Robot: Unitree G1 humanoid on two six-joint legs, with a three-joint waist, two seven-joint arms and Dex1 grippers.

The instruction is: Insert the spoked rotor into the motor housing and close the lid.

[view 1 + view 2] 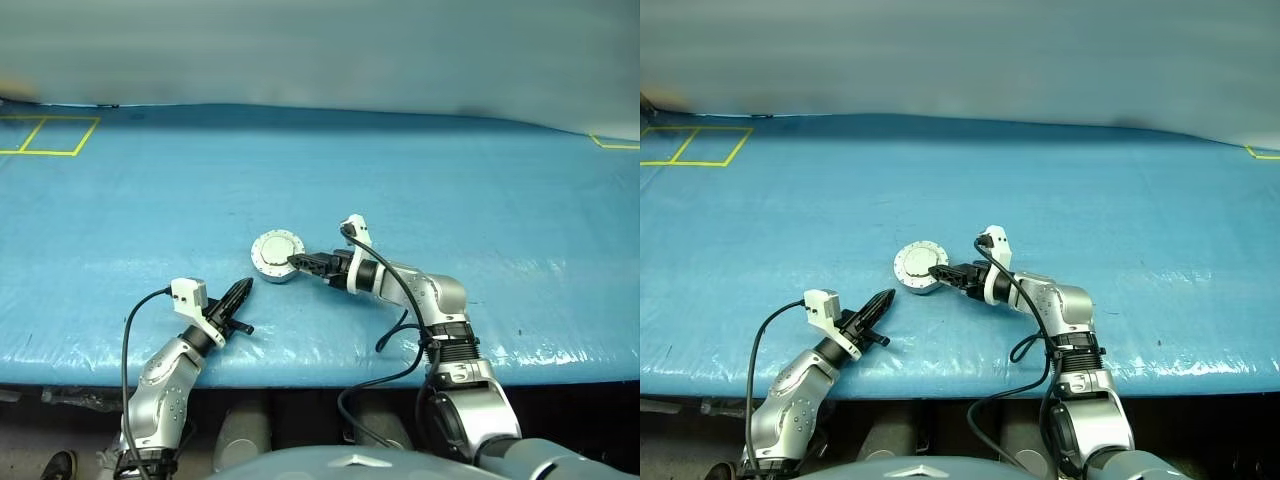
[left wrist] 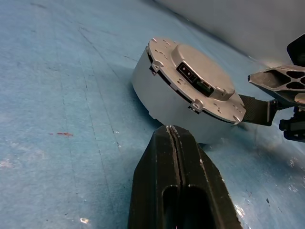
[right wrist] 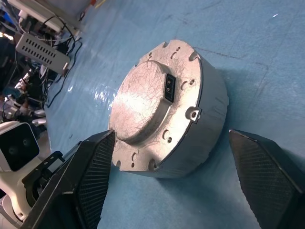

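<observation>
Our right gripper (image 3: pixel 167 186) has its two fingers spread wide, one to each side of the motor housing (image 3: pixel 200 138), with blue cover visible between each pad and the casing wall, so nothing is clamped. Straight ahead of those fingertips the housing lies flat on the table (image 1: pixel 450 200), its short round axis pointing up. The lid (image 3: pixel 147 100) is down on top of it, plain grey outer face upward, a small dark rectangular socket near the middle. The seam between lid and casing runs all round the rim.

Our left gripper (image 1: pixel 236 300) has its fingers pressed together, empty, pointing toward the housing from its near side, a short gap short of the wall.

Around the housing the blue cover lies open on every side. The table's near edge runs just behind both wrists; yellow tape lines (image 1: pixel 45 137) mark the far left corner.
</observation>
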